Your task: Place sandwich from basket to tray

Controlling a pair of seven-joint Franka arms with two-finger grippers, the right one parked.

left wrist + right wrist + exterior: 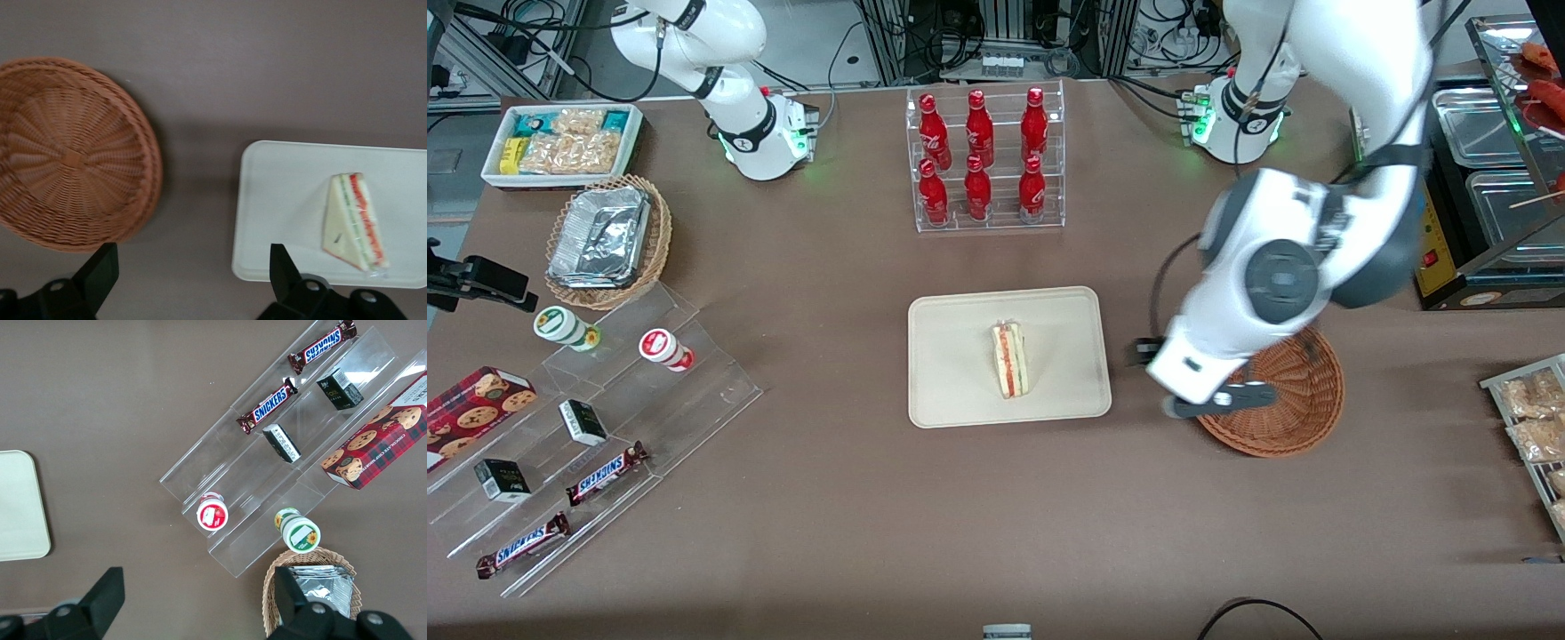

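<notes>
The sandwich (1010,360) is lying on the tray (951,391), near its middle. The gripper (1199,397) is hanging in the air between the tray and the basket (1303,400), with its fingers (100,270) spread apart and holding nothing. Nothing is sitting in the basket.

Rough woven wicker basket (70,153), matt plastic tray (287,200)

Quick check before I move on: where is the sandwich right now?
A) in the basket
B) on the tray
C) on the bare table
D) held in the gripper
B: the sandwich lies on the tray, the basket is empty, and the open gripper holds nothing, between basket and tray.
</notes>
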